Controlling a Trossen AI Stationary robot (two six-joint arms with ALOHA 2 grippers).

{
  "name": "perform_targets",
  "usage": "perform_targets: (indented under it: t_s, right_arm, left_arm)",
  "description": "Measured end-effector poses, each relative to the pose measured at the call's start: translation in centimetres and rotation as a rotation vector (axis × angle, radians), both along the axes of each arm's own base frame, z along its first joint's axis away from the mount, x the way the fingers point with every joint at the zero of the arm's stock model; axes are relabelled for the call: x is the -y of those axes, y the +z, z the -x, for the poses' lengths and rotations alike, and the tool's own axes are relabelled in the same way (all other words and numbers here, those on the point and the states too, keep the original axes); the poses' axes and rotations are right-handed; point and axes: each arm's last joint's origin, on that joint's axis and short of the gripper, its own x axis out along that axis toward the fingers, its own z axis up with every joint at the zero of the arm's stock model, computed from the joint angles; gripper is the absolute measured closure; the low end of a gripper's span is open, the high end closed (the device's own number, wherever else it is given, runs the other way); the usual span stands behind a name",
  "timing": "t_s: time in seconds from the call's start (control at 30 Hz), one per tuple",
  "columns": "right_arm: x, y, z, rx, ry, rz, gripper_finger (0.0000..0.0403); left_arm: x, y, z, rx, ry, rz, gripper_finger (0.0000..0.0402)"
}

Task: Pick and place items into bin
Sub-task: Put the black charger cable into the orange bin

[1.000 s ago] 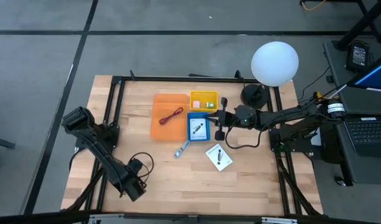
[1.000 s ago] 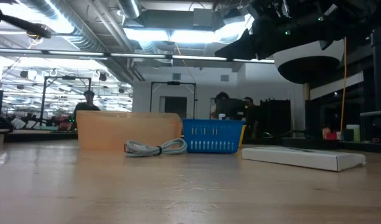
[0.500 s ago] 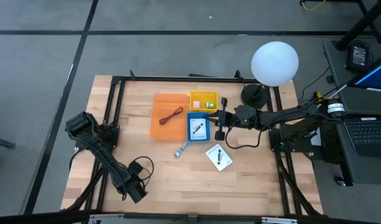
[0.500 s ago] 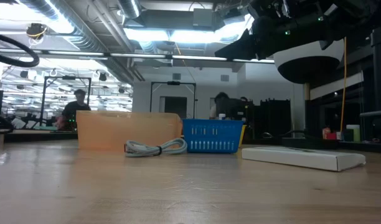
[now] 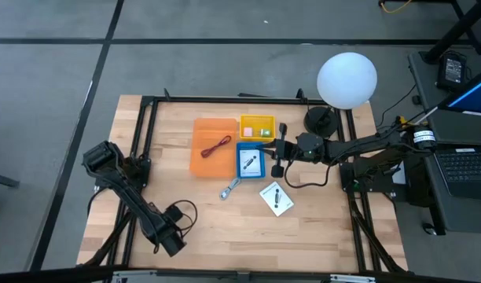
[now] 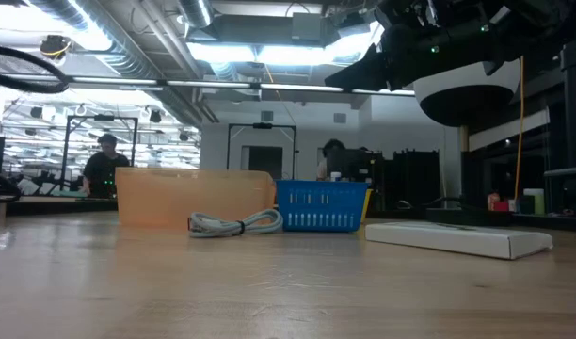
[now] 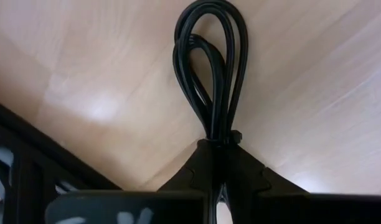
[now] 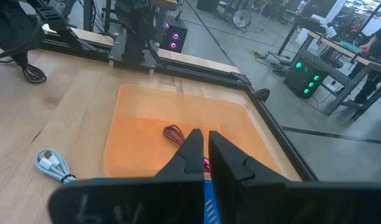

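Note:
My left gripper (image 5: 174,222) is over the table's near left part, shut on the coiled thin black cable (image 7: 210,68). A loop of my left arm's own wire shows high up in the low view (image 6: 24,68). My right gripper (image 8: 204,148) is shut with nothing in it. It hovers by the blue bin (image 5: 250,161), which holds a white card. The thin red cable (image 5: 218,145) lies in the orange tray (image 5: 201,161). A second white card (image 5: 277,198) and the silver-blue cable (image 5: 230,187) lie on the wood. Tiny pink and green pieces sit in the yellow bin (image 5: 257,127). My left gripper pinches the black cable's bundled strands (image 7: 219,138) between its two fingers, where the loops come together. The loops stick out past the fingertips (image 7: 240,163). The cable is down at the table top.
A black metal frame (image 5: 225,101) runs around the table's edges. A white globe lamp (image 5: 346,79) stands at the far right corner. Laptops and cables sit beyond the right edge. People show in the room behind the table.
My left gripper has moved a little toward the table's near edge, and has just shut on the black cable's coil. In the low view a loop of my left arm's own wire has come into sight high at the left. My right arm has kept still.

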Motion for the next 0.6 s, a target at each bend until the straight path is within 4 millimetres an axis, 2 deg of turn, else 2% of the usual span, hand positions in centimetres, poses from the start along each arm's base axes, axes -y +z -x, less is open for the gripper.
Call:
perform_targets:
  t_s: [0.17,0.37,0.6]
  right_arm:
    - [0.0,0.0,0.0,0.0,0.0,0.0,0.0396]
    - [0.0,0.0,0.0,-0.002,0.0,0.0,0.0396]
    - [0.0,-0.1,0.0,-0.008,0.0,0.0,0.0396]
  left_arm:
    - [-0.3,1.0,0.0,0.06,-0.032,0.002,0.0388]
    - [-1.5,4.2,0.6,0.227,-0.042,-0.042,0.0388]
    - [-4.0,8.0,1.3,0.539,-0.178,-0.256,0.0388]
